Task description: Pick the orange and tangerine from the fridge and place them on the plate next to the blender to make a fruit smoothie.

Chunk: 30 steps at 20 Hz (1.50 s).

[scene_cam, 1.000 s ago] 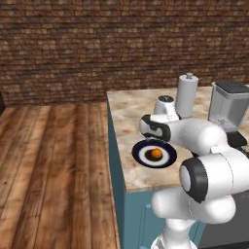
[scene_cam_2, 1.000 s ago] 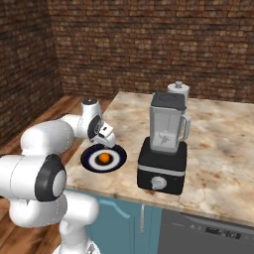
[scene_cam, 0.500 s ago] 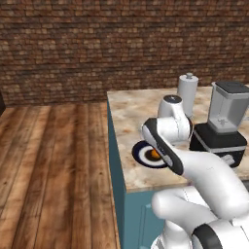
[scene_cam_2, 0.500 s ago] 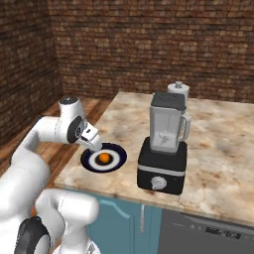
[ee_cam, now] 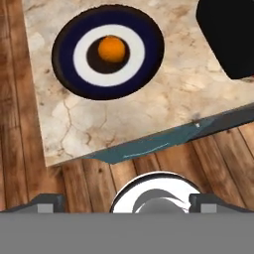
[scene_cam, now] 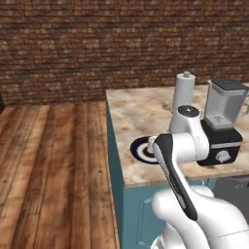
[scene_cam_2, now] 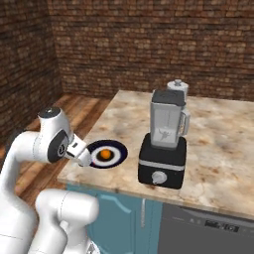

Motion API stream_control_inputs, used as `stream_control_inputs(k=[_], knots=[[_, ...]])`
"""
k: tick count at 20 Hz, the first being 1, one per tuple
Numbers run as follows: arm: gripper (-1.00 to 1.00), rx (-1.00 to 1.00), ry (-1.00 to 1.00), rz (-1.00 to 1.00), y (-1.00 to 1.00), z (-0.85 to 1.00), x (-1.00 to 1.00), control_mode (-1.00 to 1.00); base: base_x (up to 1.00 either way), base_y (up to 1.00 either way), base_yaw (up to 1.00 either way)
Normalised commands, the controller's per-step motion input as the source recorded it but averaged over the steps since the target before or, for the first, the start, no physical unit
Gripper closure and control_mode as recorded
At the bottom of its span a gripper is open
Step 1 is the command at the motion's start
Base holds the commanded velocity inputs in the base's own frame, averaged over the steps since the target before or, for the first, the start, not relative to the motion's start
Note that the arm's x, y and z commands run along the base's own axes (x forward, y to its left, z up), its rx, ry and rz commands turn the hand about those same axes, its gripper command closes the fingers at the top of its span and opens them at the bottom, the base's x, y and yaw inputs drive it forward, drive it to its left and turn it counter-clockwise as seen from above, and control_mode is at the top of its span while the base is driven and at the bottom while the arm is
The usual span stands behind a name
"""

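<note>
A dark blue and white ringed plate [ee_cam: 74, 69] lies on the marble counter near its front corner. One round orange fruit [ee_cam: 111, 48] rests at its centre; I cannot tell whether it is the orange or the tangerine. The same plate [scene_cam_2: 117, 150] and fruit [scene_cam_2: 104, 155] sit left of the blender [scene_cam_2: 165, 141], whose black base [ee_cam: 228, 34] shows in the hand view. My gripper [ee_cam: 126, 203] hangs open and empty, back from the plate, out past the counter's edge above the wood floor. Its hand [scene_cam_2: 82, 156] is just back from the plate. The fridge is out of view.
A pale upright cylinder [scene_cam: 184, 90] stands behind the blender [scene_cam: 221, 124]. The counter [scene_cam: 136, 112] has teal cabinet fronts below, with a dishwasher panel [scene_cam_2: 208, 228] to the right. Wood floor [scene_cam: 53, 160] spreads to the left, and a brick wall runs behind.
The hand has drawn back from over the plate towards the counter's front edge and beyond it. The fruit stays on the plate, and the jaws stay wide.
</note>
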Motion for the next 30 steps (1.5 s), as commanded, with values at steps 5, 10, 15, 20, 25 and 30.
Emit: stream_control_inputs(k=[5, 10, 15, 20, 25, 30], knots=[[-1.00, 0.00, 0.00, 0.00, 0.00, 0.00, 0.00, 1.00, -0.95, 0.00, -0.53], [-1.00, 0.00, 0.00, 0.00, 0.00, 0.00, 0.00, 1.00, -0.39, -0.12, -0.71], [-1.00, 0.00, 0.00, 0.00, 0.00, 0.00, 0.00, 1.00, 0.00, -0.68, -0.65], [-1.00, 0.00, 0.00, 0.00, 0.00, 0.00, 0.00, 1.00, 0.22, -1.00, -0.54], [-1.00, 0.00, 0.00, 0.00, 0.00, 0.00, 0.00, 1.00, 0.46, -0.96, -0.51], [-1.00, 0.00, 0.00, 0.00, 0.00, 0.00, 0.00, 1.00, 0.66, -0.86, -0.47]])
